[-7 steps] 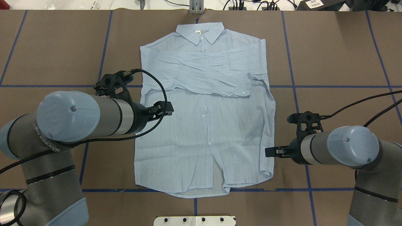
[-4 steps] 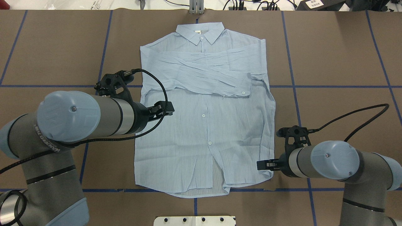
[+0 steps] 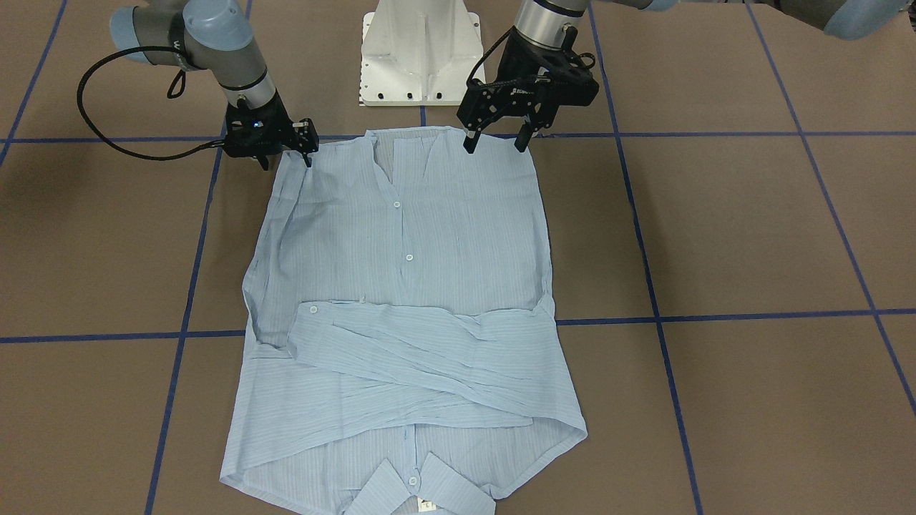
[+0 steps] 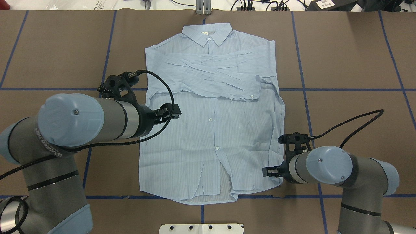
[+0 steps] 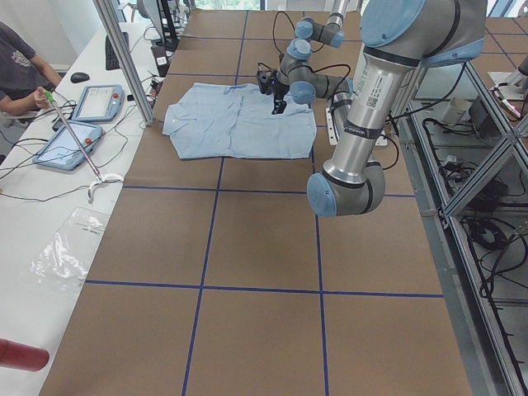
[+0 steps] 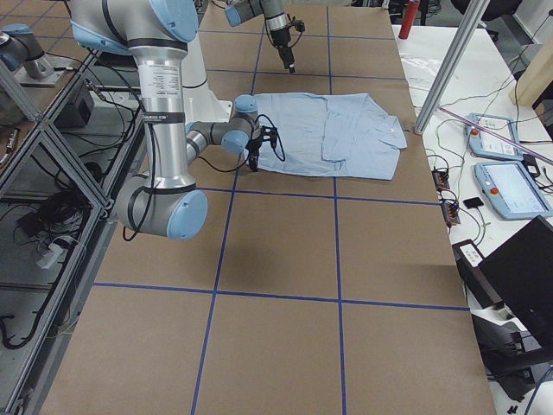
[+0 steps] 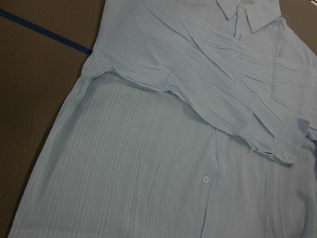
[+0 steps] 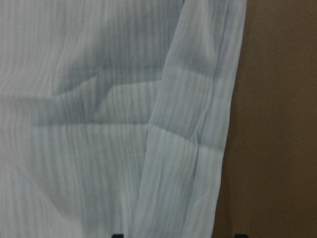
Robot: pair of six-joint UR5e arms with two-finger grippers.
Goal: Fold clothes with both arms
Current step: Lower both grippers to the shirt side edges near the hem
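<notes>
One light blue, finely striped shirt (image 4: 208, 136) lay flat and front-up in the middle of the brown counter (image 4: 351, 58), its collar (image 4: 207, 34) toward the top of the overhead frame. Both sleeves (image 4: 211, 74) were folded across the chest, one cuff (image 4: 251, 92) ending right of centre, and the hem split open at the bottom. Four small white buttons showed from overhead. Two arms reached in. The left arm (image 4: 84, 120) held its end effector (image 3: 495, 146) over the shirt's left side, fingers spread apart and holding nothing. The right arm (image 4: 328, 165) had its end effector (image 4: 265, 171) at the lower right corner of the shirt, fingertips apart on either side of the folded side edge; whether they touched the cloth I cannot tell. The left arm's black cable (image 4: 165, 91) looped over the shirt's left edge. Blue tape lines (image 4: 304, 89) gridded the counter, a white pedestal (image 3: 421, 50) stood at its bottom edge, and a person (image 5: 16, 70) sat at a side desk with two tablets (image 5: 97, 103).
</notes>
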